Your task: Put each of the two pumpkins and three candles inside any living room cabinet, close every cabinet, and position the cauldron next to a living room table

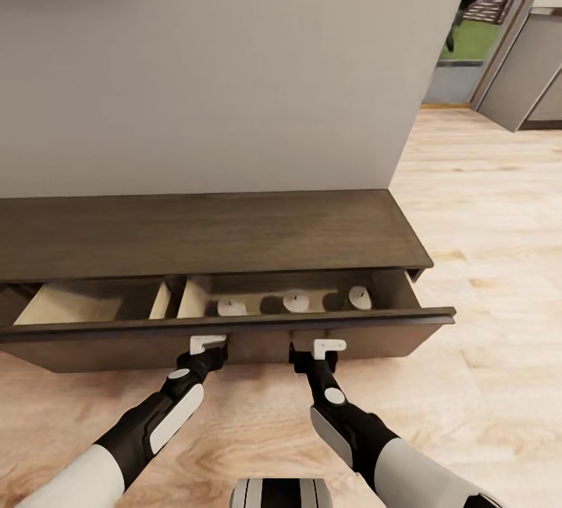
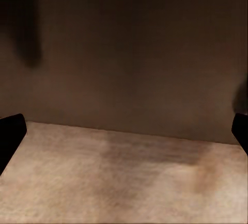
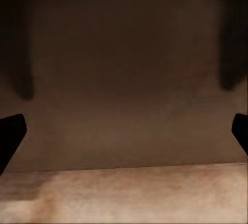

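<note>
The cabinet (image 1: 195,231) stands against the grey wall (image 1: 234,71); its wide drawer (image 1: 234,325) is pulled partly open, exposing light wood compartments. The leftmost compartments hold nothing visible. Right of the divider (image 1: 191,297), three candles lie in a row inside the drawer: the left candle (image 1: 231,307), the middle candle (image 1: 296,302) and the right candle (image 1: 360,297), spaced apart from one another.

The left pincer (image 1: 208,346) sits at the dark drawer front, below the left candle. In the left wrist view its fingertips (image 2: 10,136) stand wide apart, facing the brown panel above the wood floor (image 2: 124,182). The right pincer (image 1: 318,350) sits at the drawer front between the middle and right candles. In the right wrist view its fingertips (image 3: 10,136) are likewise spread, holding nothing. Further right, the floor runs toward a doorway (image 1: 476,24).
</note>
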Tool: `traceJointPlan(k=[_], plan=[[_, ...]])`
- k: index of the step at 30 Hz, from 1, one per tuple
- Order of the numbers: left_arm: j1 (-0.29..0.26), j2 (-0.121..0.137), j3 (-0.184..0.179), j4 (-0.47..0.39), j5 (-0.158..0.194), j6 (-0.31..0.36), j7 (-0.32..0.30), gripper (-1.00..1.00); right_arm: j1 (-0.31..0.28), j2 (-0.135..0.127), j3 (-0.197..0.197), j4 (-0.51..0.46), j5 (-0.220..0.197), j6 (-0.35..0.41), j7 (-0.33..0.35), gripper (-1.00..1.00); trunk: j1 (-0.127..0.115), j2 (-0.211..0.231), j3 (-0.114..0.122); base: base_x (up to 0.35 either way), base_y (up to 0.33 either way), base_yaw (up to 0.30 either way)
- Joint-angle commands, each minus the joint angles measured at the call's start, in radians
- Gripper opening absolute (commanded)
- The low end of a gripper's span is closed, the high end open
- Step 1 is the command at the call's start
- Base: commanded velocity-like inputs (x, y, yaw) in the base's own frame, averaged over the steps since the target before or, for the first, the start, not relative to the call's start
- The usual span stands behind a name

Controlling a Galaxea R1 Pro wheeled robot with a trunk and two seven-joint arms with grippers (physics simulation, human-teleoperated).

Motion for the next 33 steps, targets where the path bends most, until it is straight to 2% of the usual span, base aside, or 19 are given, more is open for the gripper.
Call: traceJointPlan(k=[1, 7, 28, 33], plan=[[-0.001, 0.002, -0.003, -0.003, -0.006, 0.003, 0.009, 1.00, -0.001, 0.000, 0.008, -0.001, -0.018, -0.006, -0.005, 1.00, 0.000, 0.000, -0.001, 0.230, 0.091, 0.000], [-0.001, 0.002, -0.003, -0.003, -0.006, 0.004, 0.009, 1.00, -0.001, -0.001, 0.009, -0.003, -0.032, -0.002, -0.006, 1.00, 0.000, 0.000, -0.001, 0.208, 0.018, 0.000], [-0.001, 0.002, -0.003, -0.003, -0.006, 0.004, 0.009, 1.00, -0.001, 0.000, 0.009, -0.004, -0.033, 0.002, -0.004, 1.00, 0.000, 0.000, -0.001, 0.199, 0.000, 0.000], [-0.001, 0.002, -0.003, -0.003, -0.006, 0.003, 0.009, 1.00, -0.001, 0.000, 0.009, -0.004, -0.033, 0.001, -0.004, 1.00, 0.000, 0.000, -0.001, 0.074, 0.000, 0.000]])
